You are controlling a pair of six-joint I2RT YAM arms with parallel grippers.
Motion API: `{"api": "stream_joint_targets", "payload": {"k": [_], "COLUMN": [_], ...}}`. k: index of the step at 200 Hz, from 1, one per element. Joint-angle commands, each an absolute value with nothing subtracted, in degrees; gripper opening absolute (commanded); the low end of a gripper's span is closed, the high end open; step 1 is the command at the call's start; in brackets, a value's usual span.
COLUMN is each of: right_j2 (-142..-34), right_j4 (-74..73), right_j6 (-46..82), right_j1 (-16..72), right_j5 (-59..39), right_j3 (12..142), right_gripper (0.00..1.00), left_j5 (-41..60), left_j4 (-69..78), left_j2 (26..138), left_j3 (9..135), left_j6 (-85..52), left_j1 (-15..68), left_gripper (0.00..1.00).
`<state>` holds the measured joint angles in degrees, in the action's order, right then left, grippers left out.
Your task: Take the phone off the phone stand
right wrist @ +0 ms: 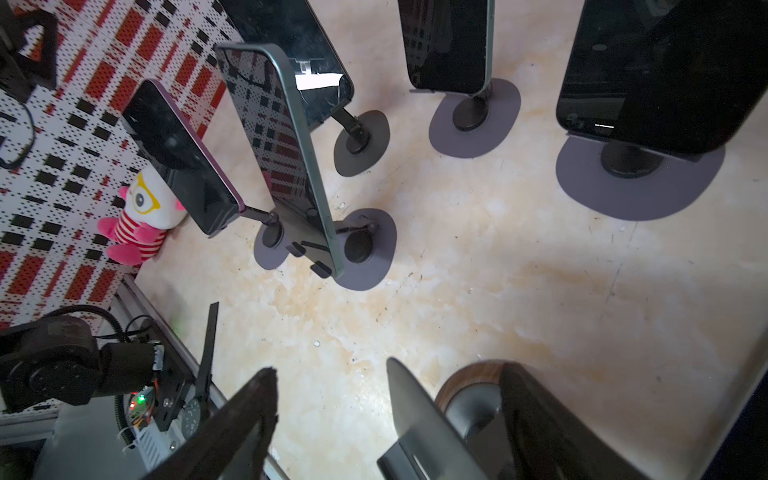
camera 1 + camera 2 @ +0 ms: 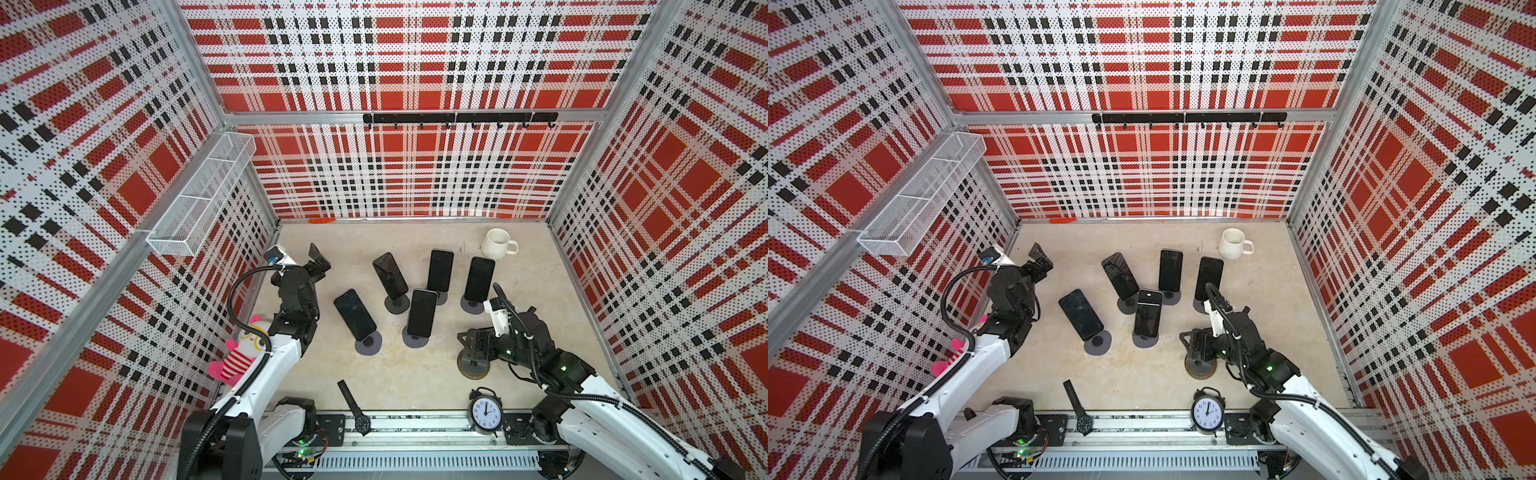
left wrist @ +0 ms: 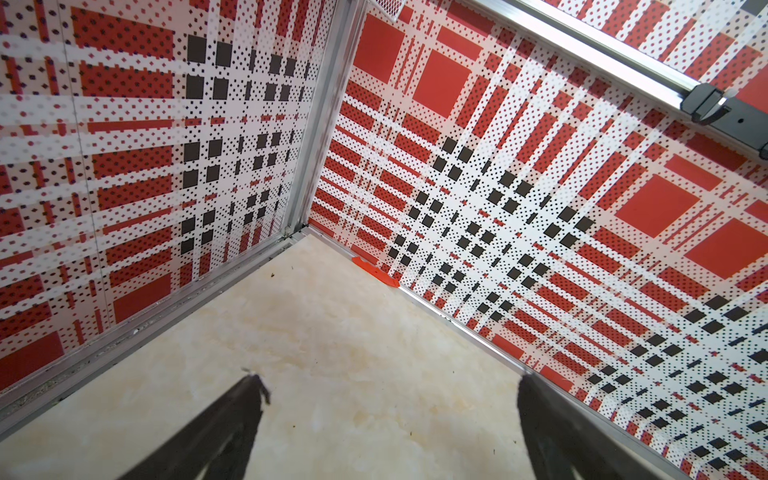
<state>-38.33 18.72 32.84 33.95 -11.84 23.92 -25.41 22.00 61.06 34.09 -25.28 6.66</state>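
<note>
Near right on the tabletop (image 2: 419,374), the right end effector (image 2: 469,344) hangs low over a phone stand (image 2: 473,370) with a round, wood-rimmed base. In the right wrist view the phone (image 1: 419,419) sits on that stand between the two fingers (image 1: 249,415). The jaws are apart with a clear gap on one side; the other side is too dark to judge contact. No grip is visible. In both top views the phone is hidden beneath the end effector.

Step in hand, by judgement: pre-grasp, with the jaws straddling the phone. The next move calls for closing squarely on it, then lifting along the stand's lean so the phone clears the cradle. The base looks light and could drag or tip.

Phone: a thin grey slab with a matte face and a rounded upper corner, leaning on its stand. No screen shows.

The left end effector (image 2: 318,259) is at the far left, jaws wide apart and empty, well apart from the work. The other phones (image 2: 422,311) stand on grey stands mid-tabletop.
</note>
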Motion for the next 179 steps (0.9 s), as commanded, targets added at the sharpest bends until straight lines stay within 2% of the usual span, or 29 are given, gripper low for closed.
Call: {"api": "stream_joint_targets", "payload": {"k": [1, 33, 100, 123, 132, 155, 179], "right_j2": [-38.2, -39.4, -40.2, -41.5, -42.0, -42.9, -43.5], "right_j4": [15.0, 13.6, 12.0, 11.4, 11.5, 12.2, 12.2], "right_j6": [34.0, 34.6, 33.9, 34.1, 34.0, 34.0, 34.2], "right_j1": [33.8, 33.8, 33.8, 33.8, 33.8, 33.8, 33.8], "right_j5": [-13.7, -15.7, -18.0, -19.0, -19.0, -17.8, -17.4], "right_j3": [22.4, 21.0, 20.2, 20.3, 20.4, 20.9, 21.1], "right_gripper": [0.76, 0.63, 0.54, 0.46, 0.41, 0.20, 0.13], "left_j5": [-24.7, -24.6, -24.6, -24.7, -24.7, -24.7, -24.7], "left_j4": [23.2, 23.2, 23.2, 23.2, 23.2, 23.2, 23.3], "left_j2": [61.3, 61.2, 61.2, 61.2, 61.2, 61.2, 61.5], "left_j3": [34.1, 34.0, 34.0, 34.0, 34.1, 34.0, 34.0], "left_j6": [-25.3, -25.2, -25.3, -25.4, -25.3, -25.3, -25.2], "left_j1": [6.2, 6.2, 6.2, 6.3, 6.2, 6.2, 6.1], "left_gripper": [0.98, 0.98, 0.98, 0.98, 0.98, 0.98, 0.98]}}
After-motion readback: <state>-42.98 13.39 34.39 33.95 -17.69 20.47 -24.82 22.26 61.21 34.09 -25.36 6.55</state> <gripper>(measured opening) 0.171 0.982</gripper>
